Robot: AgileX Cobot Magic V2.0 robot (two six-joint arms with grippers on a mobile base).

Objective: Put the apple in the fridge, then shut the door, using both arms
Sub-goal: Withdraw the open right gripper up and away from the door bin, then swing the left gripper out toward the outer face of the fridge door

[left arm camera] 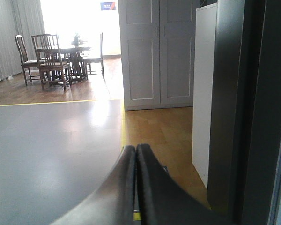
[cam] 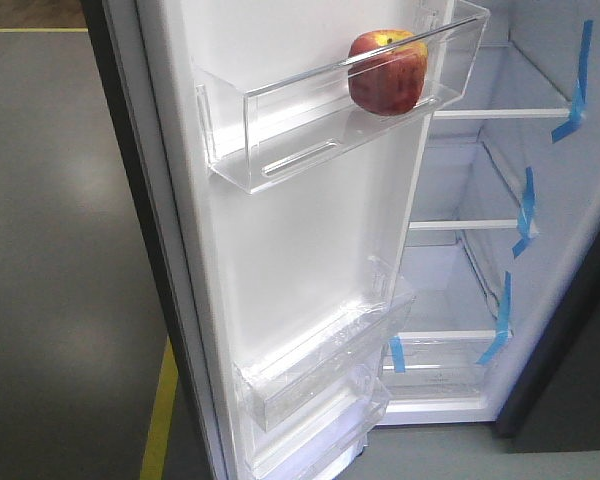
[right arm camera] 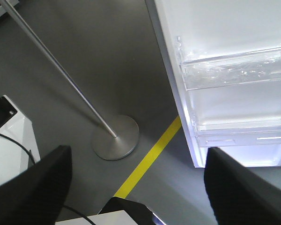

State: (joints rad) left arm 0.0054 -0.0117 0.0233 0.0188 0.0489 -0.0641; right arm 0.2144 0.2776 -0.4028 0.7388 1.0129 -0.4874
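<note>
Up at one o'clock in the front view, the apple (cam: 387,72) sits in the top bin (cam: 280,140) of the door (cam: 310,260), at the bin's right end, its yellow patch up by the stem. The door stands wide open, white side showing. Two lower bins (cam: 310,375) hang at six o'clock. At three o'clock the fridge (cam: 555,300) shows white shelves (cam: 480,224) with blue tape (cam: 525,215) on their edges. A yellow line (cam: 160,410) crosses the grey floor at seven o'clock.

The left gripper (left arm camera: 135,149) shows at six o'clock in its wrist view, its fingers pressed together with nothing between them. The fridge's dark side is at three o'clock, a table with chairs (left arm camera: 61,56) at ten, a grey cabinet (left arm camera: 154,51) at twelve.

The right gripper (right arm camera: 136,152) is spread wide and empty, its fingers (right arm camera: 37,187) at seven and five o'clock. Between them lie the yellow line and the round foot of a stand (right arm camera: 114,138), whose pole runs up to eleven o'clock. The door's bins fill two o'clock.
</note>
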